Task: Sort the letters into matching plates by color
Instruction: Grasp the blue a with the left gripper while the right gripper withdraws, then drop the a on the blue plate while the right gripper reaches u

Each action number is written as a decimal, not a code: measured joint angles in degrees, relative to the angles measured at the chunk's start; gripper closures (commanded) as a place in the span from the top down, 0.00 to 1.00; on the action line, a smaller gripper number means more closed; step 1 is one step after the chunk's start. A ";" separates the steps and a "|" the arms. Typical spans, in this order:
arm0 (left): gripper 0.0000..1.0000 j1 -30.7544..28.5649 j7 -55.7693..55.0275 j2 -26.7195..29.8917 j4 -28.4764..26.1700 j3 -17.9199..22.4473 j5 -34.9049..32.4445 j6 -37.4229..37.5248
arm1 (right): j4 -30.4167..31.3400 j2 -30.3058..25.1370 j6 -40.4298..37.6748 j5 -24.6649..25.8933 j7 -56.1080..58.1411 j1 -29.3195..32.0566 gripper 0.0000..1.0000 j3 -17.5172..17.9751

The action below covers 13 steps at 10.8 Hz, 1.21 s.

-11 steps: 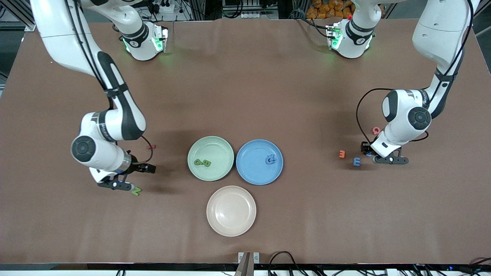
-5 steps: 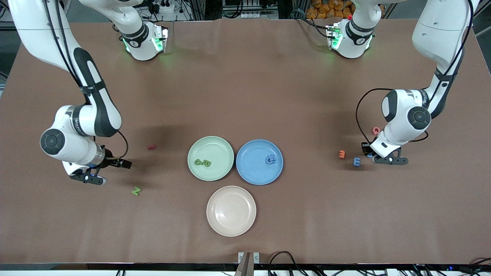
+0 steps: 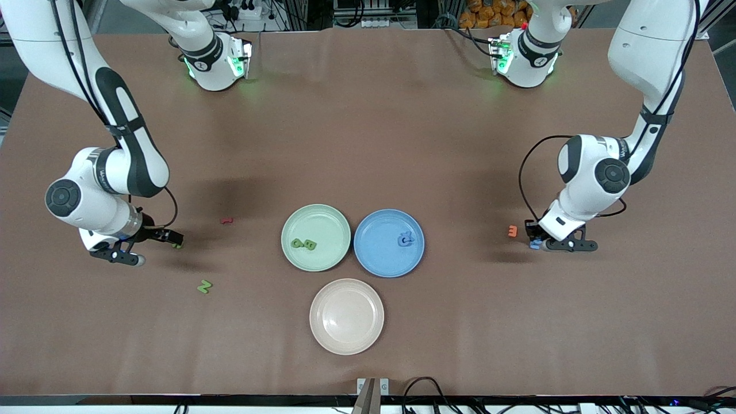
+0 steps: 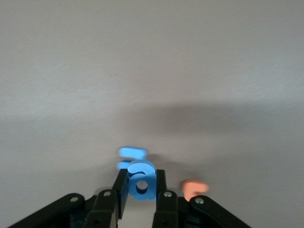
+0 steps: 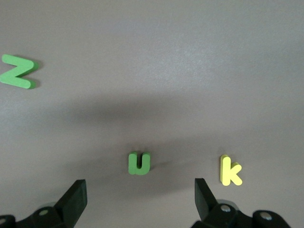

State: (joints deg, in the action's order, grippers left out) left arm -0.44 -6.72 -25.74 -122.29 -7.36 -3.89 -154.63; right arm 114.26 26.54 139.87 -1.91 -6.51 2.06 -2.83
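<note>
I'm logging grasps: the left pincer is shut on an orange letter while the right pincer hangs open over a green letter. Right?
Not quite. The left pincer is shut on a blue letter, as the left wrist view shows; the orange letter lies beside it. The right pincer does hang open over a green letter.

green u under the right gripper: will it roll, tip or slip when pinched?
The green u lies flat on the table between the open fingers of the right gripper, so tipping looks unlikely. Its chunky, flat-sided shape probably won't roll. It looks like light foam, so it may skid if one finger touches first.
</note>
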 measured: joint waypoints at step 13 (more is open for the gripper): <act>0.00 19.99 -31.44 -0.73 11.29 -1.26 0.00 10.75 | 2.43 4.70 9.49 0.04 0.38 0.14 0.79 0.52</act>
State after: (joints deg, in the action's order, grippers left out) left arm 19.55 -38.16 -26.47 -111.00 -8.62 -3.89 -143.88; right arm 116.69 31.24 149.37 -1.86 -6.13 2.20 -2.30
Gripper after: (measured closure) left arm 0.727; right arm 0.044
